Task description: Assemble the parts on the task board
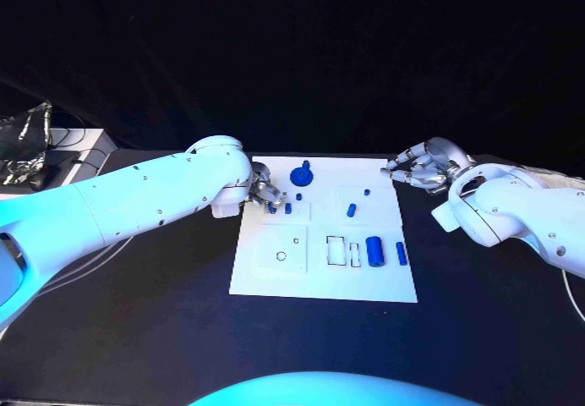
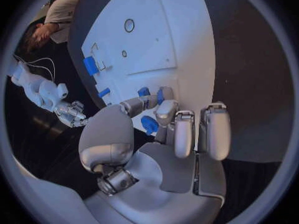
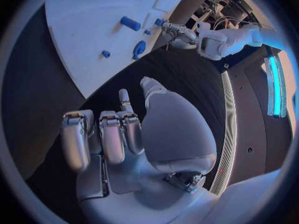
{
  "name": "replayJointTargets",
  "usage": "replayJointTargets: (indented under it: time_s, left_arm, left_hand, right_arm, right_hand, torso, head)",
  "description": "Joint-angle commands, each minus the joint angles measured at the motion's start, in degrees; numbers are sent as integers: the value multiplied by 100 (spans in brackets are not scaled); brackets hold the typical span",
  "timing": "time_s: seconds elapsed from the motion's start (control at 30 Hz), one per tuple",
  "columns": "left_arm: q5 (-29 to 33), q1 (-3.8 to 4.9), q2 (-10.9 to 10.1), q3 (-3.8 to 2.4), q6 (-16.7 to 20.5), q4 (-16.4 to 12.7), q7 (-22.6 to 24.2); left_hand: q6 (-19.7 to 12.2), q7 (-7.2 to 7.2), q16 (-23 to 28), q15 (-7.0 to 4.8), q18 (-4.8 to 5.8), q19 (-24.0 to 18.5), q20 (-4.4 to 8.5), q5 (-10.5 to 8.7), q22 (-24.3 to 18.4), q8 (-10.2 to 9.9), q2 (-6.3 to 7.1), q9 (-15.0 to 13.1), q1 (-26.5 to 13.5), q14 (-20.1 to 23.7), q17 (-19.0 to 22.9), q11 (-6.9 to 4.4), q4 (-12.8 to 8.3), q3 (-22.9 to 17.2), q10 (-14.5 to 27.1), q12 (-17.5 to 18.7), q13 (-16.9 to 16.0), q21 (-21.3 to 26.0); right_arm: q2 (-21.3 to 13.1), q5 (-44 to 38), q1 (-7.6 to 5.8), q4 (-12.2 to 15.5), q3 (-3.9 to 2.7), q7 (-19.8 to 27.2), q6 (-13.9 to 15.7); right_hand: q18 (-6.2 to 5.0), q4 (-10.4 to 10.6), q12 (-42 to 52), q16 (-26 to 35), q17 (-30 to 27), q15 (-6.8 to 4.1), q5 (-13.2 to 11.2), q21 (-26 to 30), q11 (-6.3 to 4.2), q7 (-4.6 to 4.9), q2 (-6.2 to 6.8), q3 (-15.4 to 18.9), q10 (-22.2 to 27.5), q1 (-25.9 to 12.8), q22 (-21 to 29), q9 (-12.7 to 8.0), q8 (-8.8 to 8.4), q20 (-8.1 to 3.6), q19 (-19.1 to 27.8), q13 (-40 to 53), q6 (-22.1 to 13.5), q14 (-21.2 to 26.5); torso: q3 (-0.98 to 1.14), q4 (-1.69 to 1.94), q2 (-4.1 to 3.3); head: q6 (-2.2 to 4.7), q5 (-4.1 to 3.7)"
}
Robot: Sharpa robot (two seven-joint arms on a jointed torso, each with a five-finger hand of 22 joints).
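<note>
The white task board lies in the middle of the table. My left hand is over its far left corner; in the left wrist view its thumb and a fingertip pinch a small blue peg on the board. A second small peg stands right beside it. A round blue part sits just beyond them. Two more pegs stand mid-board, and a blue cylinder and a thin blue bar lie toward the right. My right hand hovers off the board's far right corner, fingers curled in on nothing.
The board has rectangular recesses and a round hole in its near half. Boxes and cables sit at the table's far left. Black tabletop lies on both sides of the board.
</note>
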State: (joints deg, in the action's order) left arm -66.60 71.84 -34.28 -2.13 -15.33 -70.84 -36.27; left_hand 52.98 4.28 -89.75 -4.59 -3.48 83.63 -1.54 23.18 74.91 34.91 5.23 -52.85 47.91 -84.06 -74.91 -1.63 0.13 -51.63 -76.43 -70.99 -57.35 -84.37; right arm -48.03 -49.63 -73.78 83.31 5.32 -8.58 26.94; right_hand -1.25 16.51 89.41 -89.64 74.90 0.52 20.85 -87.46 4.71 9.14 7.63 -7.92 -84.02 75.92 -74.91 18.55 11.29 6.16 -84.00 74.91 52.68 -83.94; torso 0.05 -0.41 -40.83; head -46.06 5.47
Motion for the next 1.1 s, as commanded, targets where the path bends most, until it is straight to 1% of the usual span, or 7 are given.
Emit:
replayJointTargets:
  time_s: [0.03, 0.17, 0.27, 0.37, 0.63, 0.87, 1.1]
  left_arm:
    - [-14, -41, -3, 20, -75, -18, -33]
    - [-14, -46, -12, 20, -94, -29, -34]
    - [-14, -48, -18, 21, -106, -34, -36]
    - [-14, -49, -24, 20, -113, -33, -36]
    - [-19, -50, -41, 20, -134, -14, -38]
    - [-26, -50, -51, 20, -134, 4, -42]
    - [-124, -50, -43, 20, -159, -7, -55]
  left_hand:
    - [247, -220, -25, -37, 116, 41, -4, 19, 721, 18, -82, -8, 152, -594, -1509, -38, -563, -547, -63, -31, 2, -22]
    - [249, -221, -25, -37, 117, 44, -3, 23, 724, 15, -83, -7, 158, -594, -1509, -39, -562, -549, -65, -31, -1, -24]
    - [249, -221, -25, -37, 117, 44, -3, 23, 724, 15, -83, -7, 158, -594, -1509, -39, -562, -549, -65, -31, -1, -24]
    - [251, -222, -25, -38, 118, 47, -3, 26, 728, 13, -83, -6, 162, -594, -1509, -40, -563, -550, -69, -34, -9, -27]
    - [251, -222, -25, -38, 118, 47, -3, 26, 728, 13, -83, -6, 162, -594, -1509, -40, -563, -550, -69, -34, -9, -27]
    - [255, -223, -25, -39, 119, 50, -1, 32, 732, 8, -82, -5, 171, -594, -1509, -41, -562, -553, -69, -28, -3, -29]
    - [257, -223, -25, -40, 119, 51, -1, 33, 733, 6, -83, -4, 176, -594, -1509, -41, -562, -555, -71, -29, -8, -30]
  right_arm:
    - [0, -4, 4, 2, 0, 72, -33]
    - [3, -3, 4, 1, 0, 72, -35]
    - [5, -3, 4, -1, 0, 73, -35]
    - [3, -2, 4, -2, 0, 71, -36]
    - [-1, -2, 4, -3, 0, 70, -34]
    - [-5, -2, 4, -1, 0, 72, -31]
    - [-7, -2, 4, -1, 0, 70, -34]
  right_hand:
    - [48, -7, 10, 20, 1333, -52, 18, 35, -48, -16, 36, -29, -554, 28, -1284, 5, 26, -30, -465, 1467, -42, -563]
    - [48, -7, 10, 20, 1333, -52, 18, 35, -48, -16, 36, -29, -554, 28, -1284, 5, 26, -30, -465, 1467, -42, -563]
    - [48, -7, 10, 20, 1333, -52, 18, 35, -48, -16, 36, -29, -554, 28, -1284, 5, 26, -30, -465, 1467, -42, -563]
    - [48, -7, 10, 20, 1333, -52, 18, 35, -48, -16, 36, -29, -554, 28, -1284, 5, 26, -30, -465, 1467, -42, -563]
    - [48, -7, 10, 20, 1333, -52, 18, 35, -48, -16, 36, -29, -554, 28, -1284, 5, 26, -30, -465, 1467, -42, -563]
    - [48, -7, 10, 20, 1333, -52, 18, 35, -48, -16, 36, -29, -554, 28, -1284, 5, 26, -30, -465, 1467, -42, -563]
    - [48, -7, 10, 20, 1333, -52, 18, 35, -48, -16, 36, -29, -554, 28, -1284, 5, 26, -30, -465, 1467, -42, -563]
  torso:
    - [1, 6, 4]
    - [1, 4, 1]
    - [4, -8, -3]
    - [3, -11, -5]
    - [0, 2, -3]
    - [0, -7, -3]
    - [0, -5, -2]
  head:
    - [-10, 4]
    - [-12, 7]
    - [-8, 19]
    - [-11, 22]
    - [-15, 23]
    - [-16, 24]
    - [-21, 26]
